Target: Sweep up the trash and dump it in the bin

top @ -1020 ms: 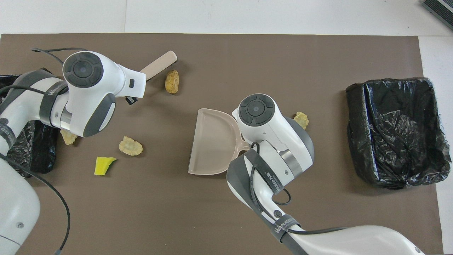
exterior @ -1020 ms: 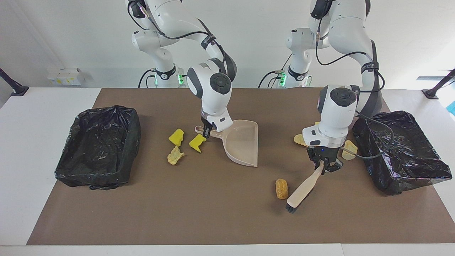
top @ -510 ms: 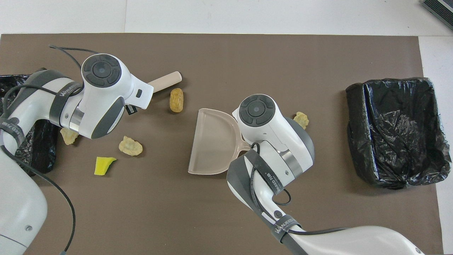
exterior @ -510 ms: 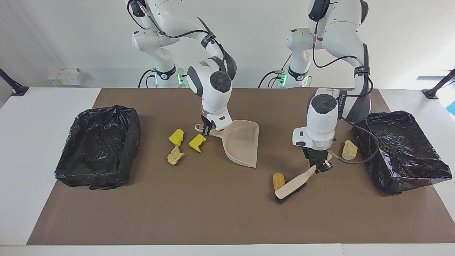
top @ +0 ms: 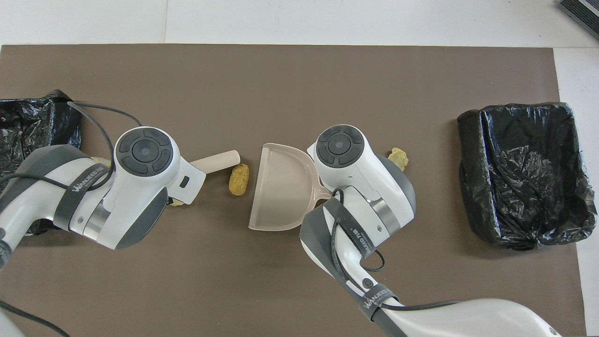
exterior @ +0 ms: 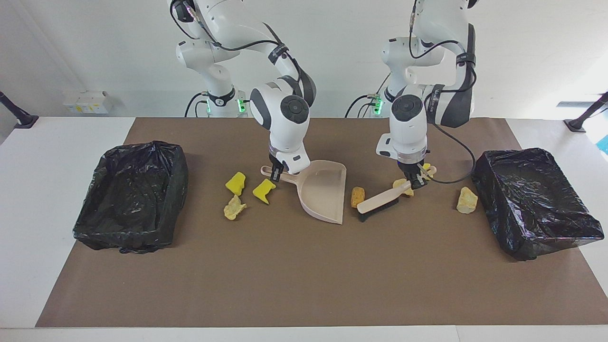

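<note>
My right gripper (exterior: 276, 175) is shut on the handle of the beige dustpan (exterior: 324, 191), which rests on the mat. My left gripper (exterior: 416, 182) is shut on the handle of the beige hand brush (exterior: 377, 202). Its bristles rest on the mat against an orange lump of trash (exterior: 357, 196), just outside the pan's open mouth (top: 239, 179). More trash lies about: two yellow sponge bits (exterior: 235, 183) (exterior: 264, 190) and a tan lump (exterior: 233, 207) beside the pan handle, plus tan lumps (exterior: 401, 186) (exterior: 466, 199) near the left gripper.
A bin lined with a black bag (exterior: 133, 194) stands at the right arm's end of the brown mat (exterior: 285, 275). A second such bin (exterior: 536, 202) stands at the left arm's end. In the overhead view both wrists cover their grippers.
My left gripper swept the brush toward the robots and the dustpan, pushing the orange lump up to the pan's mouth. The right gripper and the dustpan stayed still.
</note>
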